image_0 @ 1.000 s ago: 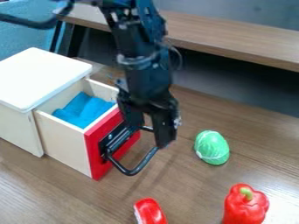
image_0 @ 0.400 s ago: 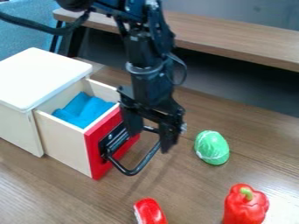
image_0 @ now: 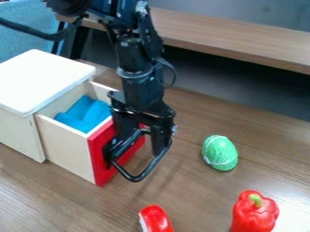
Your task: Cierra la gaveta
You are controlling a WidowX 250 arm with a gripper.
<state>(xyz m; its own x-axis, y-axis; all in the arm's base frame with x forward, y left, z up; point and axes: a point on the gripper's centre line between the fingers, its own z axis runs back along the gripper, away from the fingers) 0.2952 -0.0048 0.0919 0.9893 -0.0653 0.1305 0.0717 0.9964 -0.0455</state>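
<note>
Hand point(image_0: 142, 147) pointing down, spread, at drawer handle point(image_0: 134, 179)

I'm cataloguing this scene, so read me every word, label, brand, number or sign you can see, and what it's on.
There is no readable text.
Red drawer front: no legible writing.
Red object at the bottom edge: a white patch, no legible letters.
Green object: pale lines, no legible letters.

Claw point(image_0: 143, 145) shifted sideways, now nearer the red drawer front point(image_0: 98, 156)
</note>
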